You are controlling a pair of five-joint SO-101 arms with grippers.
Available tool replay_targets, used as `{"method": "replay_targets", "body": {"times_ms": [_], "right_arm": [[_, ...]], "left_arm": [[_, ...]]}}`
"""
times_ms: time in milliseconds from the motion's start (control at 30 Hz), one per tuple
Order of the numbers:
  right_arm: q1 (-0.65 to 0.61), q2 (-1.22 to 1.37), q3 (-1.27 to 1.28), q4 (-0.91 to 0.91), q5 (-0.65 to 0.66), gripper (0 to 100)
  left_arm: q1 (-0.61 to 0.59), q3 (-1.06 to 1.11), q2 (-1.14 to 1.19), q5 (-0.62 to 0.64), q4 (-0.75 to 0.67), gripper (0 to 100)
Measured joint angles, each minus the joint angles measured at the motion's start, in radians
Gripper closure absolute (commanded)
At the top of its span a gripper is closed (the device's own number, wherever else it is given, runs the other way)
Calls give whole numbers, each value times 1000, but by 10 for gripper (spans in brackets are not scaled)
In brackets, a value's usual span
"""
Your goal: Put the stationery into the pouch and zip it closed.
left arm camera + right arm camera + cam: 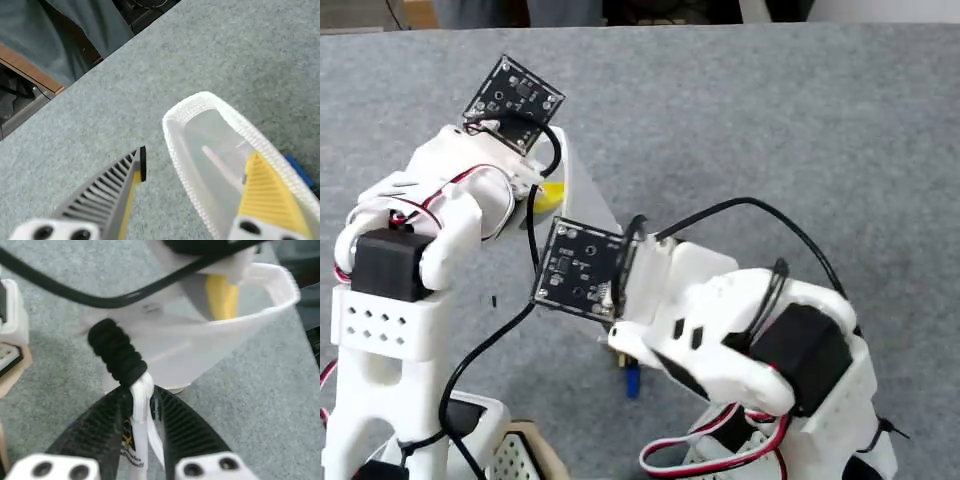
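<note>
The translucent white pouch is resting on the grey mat with its mouth open. My left gripper is open and straddles the rim. Its yellow finger is inside the pouch, and its grey finger is outside. In the right wrist view, my right gripper is shut on a white pen with a black grip. A thin pale stick shape shows inside the pouch. A small blue item lies on the mat beside the right arm.
The left arm's black cable hangs across in front of my right gripper. A white perforated box on cardboard stands at the near edge between the arm bases. Open grey mat stretches to the far right.
</note>
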Motion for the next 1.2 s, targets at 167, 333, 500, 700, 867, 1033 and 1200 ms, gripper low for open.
{"method": "replay_targets", "body": {"times_ms": [167,333,500,700,867,1033,1200], "right_arm": [[-8,0,20,0,-5,986],[-8,0,20,0,-5,986],[-9,0,20,0,-8,986],[-14,0,20,-2,-8,986],[38,0,20,-35,-6,985],[74,0,20,-43,-5,985],[74,0,20,-43,-5,985]], "left_arm": [[0,31,-2,0,-20,856],[0,32,-2,0,-21,960],[-8,32,-2,0,-20,970],[-107,6,-2,0,115,970],[-181,-28,-8,0,310,968],[-203,-31,-12,0,423,931],[-203,-31,-23,0,437,795]]}}
